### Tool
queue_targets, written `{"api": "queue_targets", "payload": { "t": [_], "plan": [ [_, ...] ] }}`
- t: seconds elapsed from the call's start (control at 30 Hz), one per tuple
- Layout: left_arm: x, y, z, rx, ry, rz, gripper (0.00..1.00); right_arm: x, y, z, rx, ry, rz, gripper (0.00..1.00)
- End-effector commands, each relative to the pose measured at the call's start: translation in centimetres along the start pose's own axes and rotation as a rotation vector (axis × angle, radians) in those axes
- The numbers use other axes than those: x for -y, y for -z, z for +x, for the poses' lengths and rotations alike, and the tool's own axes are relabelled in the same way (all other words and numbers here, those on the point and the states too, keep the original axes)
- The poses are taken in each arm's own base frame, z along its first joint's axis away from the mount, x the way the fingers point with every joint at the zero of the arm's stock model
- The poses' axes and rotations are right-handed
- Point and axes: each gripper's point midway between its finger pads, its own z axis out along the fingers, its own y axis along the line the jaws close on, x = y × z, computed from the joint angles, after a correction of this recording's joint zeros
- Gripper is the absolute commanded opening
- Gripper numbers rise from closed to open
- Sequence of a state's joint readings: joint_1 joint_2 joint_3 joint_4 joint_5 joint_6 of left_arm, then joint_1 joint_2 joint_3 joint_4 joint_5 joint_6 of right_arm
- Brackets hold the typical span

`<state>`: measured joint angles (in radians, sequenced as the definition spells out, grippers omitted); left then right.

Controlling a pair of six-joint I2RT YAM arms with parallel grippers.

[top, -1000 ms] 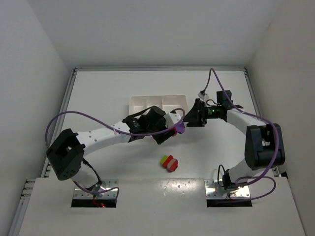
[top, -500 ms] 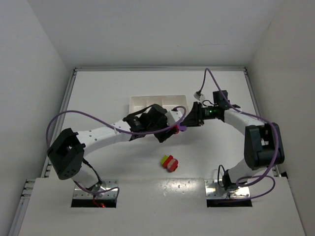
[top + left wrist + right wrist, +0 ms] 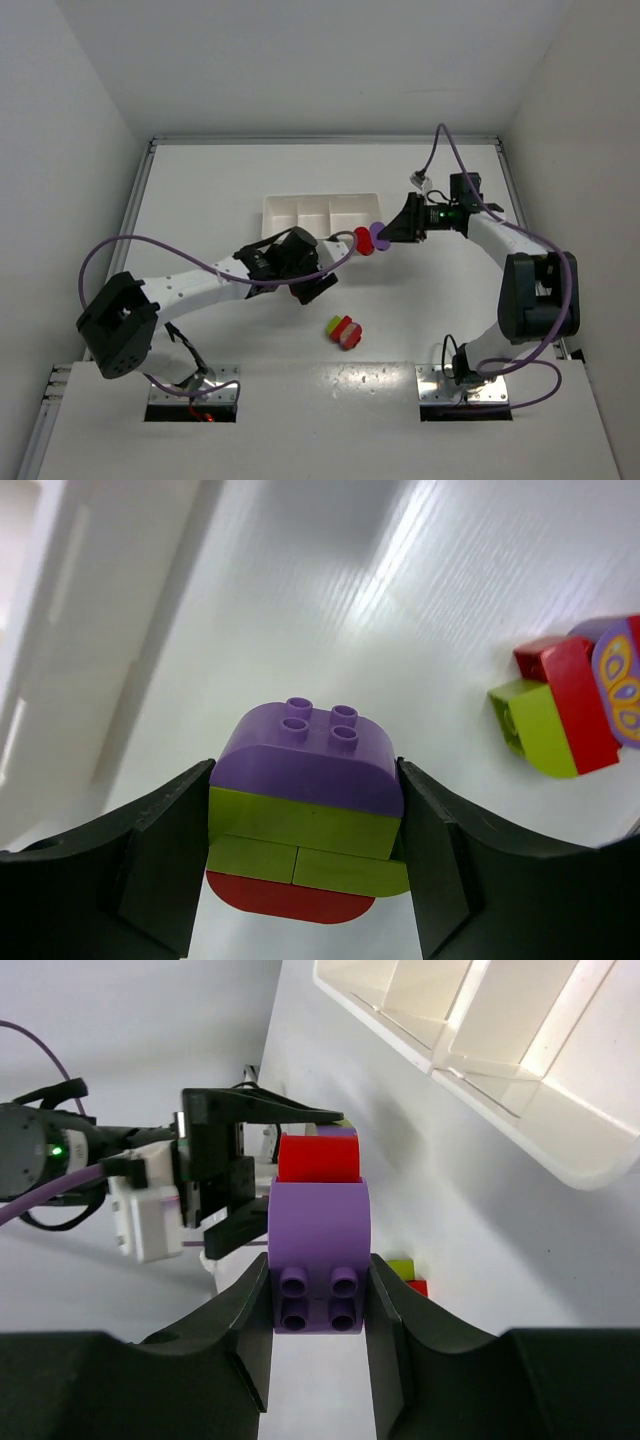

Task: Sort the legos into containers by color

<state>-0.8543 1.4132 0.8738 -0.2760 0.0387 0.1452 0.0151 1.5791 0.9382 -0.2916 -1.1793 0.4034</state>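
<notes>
My left gripper (image 3: 303, 780) is shut on a striped lego clump (image 3: 305, 815): purple on top, yellow-green in the middle, red below. In the top view the left gripper (image 3: 312, 287) hangs below the white tray (image 3: 285, 212). My right gripper (image 3: 318, 1270) is shut on a purple brick (image 3: 318, 1235) with a red brick (image 3: 318, 1157) stuck to its far end. In the top view this pair (image 3: 370, 238) is at the right gripper (image 3: 386, 235), just off the tray's right front corner. A third clump (image 3: 345, 331) of yellow-green and red lies on the table.
The tray's three compartments (image 3: 500, 1040) show in the right wrist view at upper right. The loose clump (image 3: 565, 705) lies to the right of my left gripper, with a purple patterned piece beside it. Raised rails run along the table's sides (image 3: 140, 200).
The right gripper shut on the purple and red piece and held it nearly in place. The left arm drew back down and left with the rest of the clump.
</notes>
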Motion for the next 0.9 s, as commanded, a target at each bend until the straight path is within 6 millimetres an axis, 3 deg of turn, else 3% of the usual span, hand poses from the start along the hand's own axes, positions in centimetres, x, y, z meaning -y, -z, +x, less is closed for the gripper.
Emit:
{"api": "queue_targets", "payload": {
  "t": [0.0, 0.03, 0.07, 0.2, 0.37, 0.4, 0.43, 0.5, 0.6, 0.63, 0.8, 0.87],
  "plan": [
    [-0.2, 1.3, 0.1, 0.021, 0.014, -0.002, 0.01, -1.4, 0.2, -1.9, 0.02, 0.097, -0.035, 0.0],
    [-0.4, 1.3, 0.2, 0.02, 0.032, -0.008, 0.07, -1.0, 0.1, -1.9, 0.019, 0.089, -0.025, 0.0],
    [-0.4, 1.3, 0.2, 0.02, 0.047, -0.008, 0.18, -1.1, 0.2, -2.1, 0.022, 0.097, -0.026, 0.0],
    [-0.9, 1.3, -0.5, 0.029, 0.129, 0.02, 0.4, -1.1, -0.2, -2.4, 0.014, 0.098, -0.03, 0.0],
    [-1.5, 2.7, -5.2, 0.13, 0.205, 0.116, 0.63, -2.5, -0.4, -2.6, -0.001, 0.158, -0.121, 0.0],
    [-1.4, 3.0, -6.0, 0.15, 0.21, 0.133, 0.63, -2.5, -0.4, -2.6, -0.001, 0.158, -0.121, 0.0],
    [-1.8, 3.3, -6.6, 0.167, 0.224, 0.137, 0.74, -2.6, -0.4, -2.9, -0.002, 0.172, -0.13, 0.0],
    [-1.6, 4.0, -8.1, 0.208, 0.24, 0.181, 0.75, -2.7, -0.4, -3.0, -0.008, 0.171, -0.146, 0.0],
    [-0.9, 4.4, -8.3, 0.21, 0.244, 0.238, 0.79, -3.2, -0.3, -3.3, -0.007, 0.184, -0.157, 0.0],
    [-0.7, 4.5, -8.0, 0.201, 0.237, 0.252, 0.83, -3.1, -0.4, -3.6, -0.007, 0.186, -0.157, 0.0],
    [0.3, 3.7, -5.2, 0.148, 0.223, 0.272, 0.83, -3.2, -0.4, -4.1, -0.002, 0.196, -0.159, 0.0],
    [0.3, 3.9, -5.2, 0.157, 0.22, 0.269, 0.83, -3.3, -0.4, -4.1, -0.002, 0.187, -0.159, 0.0]
  ]
}}
